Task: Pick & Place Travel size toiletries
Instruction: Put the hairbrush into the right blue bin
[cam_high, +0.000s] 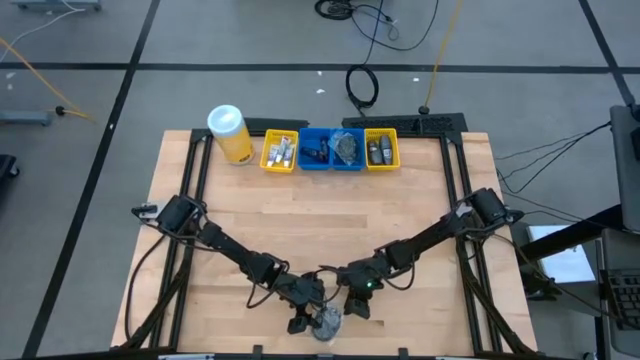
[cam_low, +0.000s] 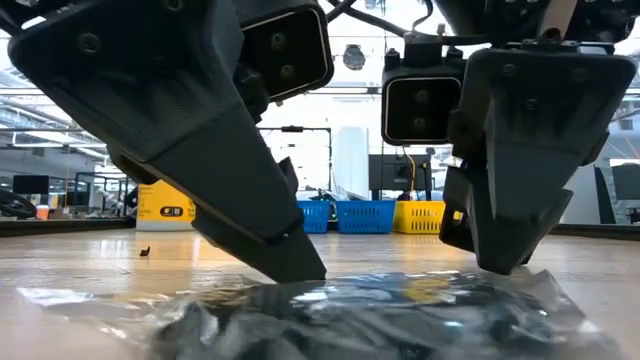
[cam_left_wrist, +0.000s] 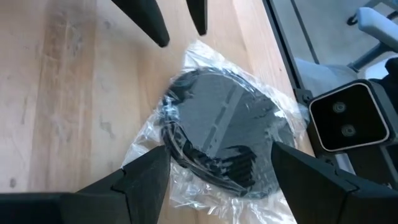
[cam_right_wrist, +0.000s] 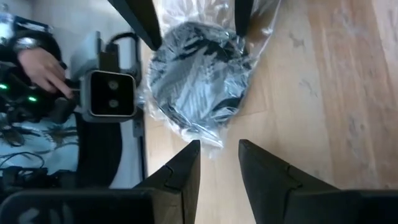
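On the pale wooden table (cam_high: 320, 235), at its near edge, the black round puff in a clear plastic wrap (cam_left_wrist: 221, 140) lies between the spread fingers of the left gripper (cam_left_wrist: 219, 177), the right gripper (cam_right_wrist: 219, 163) is down at the table beside it with jaws parted and empty, and yellow and blue bins (cam_high: 330, 150) line the far edge before a grey-floored hall.

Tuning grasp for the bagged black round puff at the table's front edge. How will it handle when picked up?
The bagged puff sits in loose, crinkled clear plastic, so the wrapper will probably slide and bunch under the left gripper, which straddles it open. It looks flat and soft: likely light, floppy at the edges. It lies flat, so rolling seems unlikely. The right gripper waits beside it.
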